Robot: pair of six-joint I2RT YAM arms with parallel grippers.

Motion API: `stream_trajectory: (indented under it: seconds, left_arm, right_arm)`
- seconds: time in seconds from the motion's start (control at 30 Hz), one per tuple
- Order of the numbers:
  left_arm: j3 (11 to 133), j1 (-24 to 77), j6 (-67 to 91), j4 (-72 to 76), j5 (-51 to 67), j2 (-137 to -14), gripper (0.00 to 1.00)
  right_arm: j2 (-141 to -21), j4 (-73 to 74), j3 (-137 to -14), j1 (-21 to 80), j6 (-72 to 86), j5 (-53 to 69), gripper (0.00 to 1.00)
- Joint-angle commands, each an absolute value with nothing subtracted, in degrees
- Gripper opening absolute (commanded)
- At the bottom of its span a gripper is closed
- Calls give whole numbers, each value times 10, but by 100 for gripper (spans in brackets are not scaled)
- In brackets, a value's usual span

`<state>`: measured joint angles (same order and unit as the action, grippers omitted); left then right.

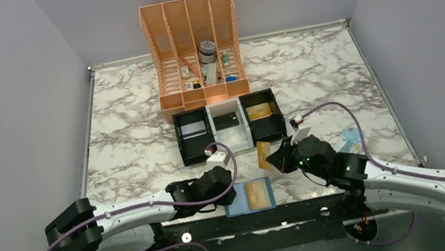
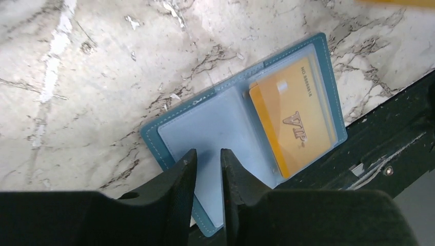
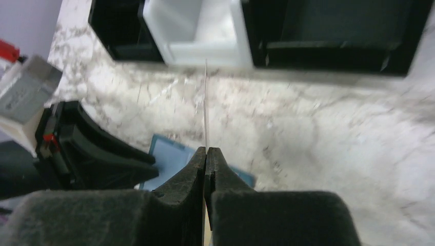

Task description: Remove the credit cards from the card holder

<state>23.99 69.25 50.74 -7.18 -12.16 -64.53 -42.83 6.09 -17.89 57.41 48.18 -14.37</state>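
Marble table (image 1: 134,148). At bottom centre a blue card holder (image 1: 251,196) lies open under the left gripper (image 2: 208,159), fingers slightly apart. The right gripper (image 3: 206,151) clamps a gold card (image 1: 264,154).

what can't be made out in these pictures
Right wrist view: thin gold-tan card in the right gripper shows edge-on, its face unseen.
Left wrist view: the left gripper covers the near corner of the flat blue bifold card holder.
Top view: items in the orange slotted plastic rack, too small.
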Motion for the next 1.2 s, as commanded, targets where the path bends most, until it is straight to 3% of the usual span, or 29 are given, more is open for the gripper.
stream_trajectory:
  seconds: [0.0,0.13,0.3,0.43,0.77,0.9,1.17]
  left_arm:
    - [283,672,447,-138,-150,-623,31]
    - [300,607,414,-172,-123,-593,40]
    - [318,515,390,-209,-88,-522,70]
    - [348,446,369,-253,-75,-475,87]
    - [432,380,303,-348,-76,-517,98]
    - [441,341,281,-360,-74,-535,99]
    - [432,308,286,-360,-123,-501,99]
  right_arm:
    - [-434,125,-248,514,363,-220,1]
    - [-465,94,-286,378,297,-105,1]
    - [-531,31,-323,224,265,81,1]
    - [-595,14,-372,206,223,126,1]
    - [-674,-50,-395,219,-8,161,1]
    - [-664,-107,-367,240,-127,118,1]
    - [-716,-111,-362,244,-305,149,1]
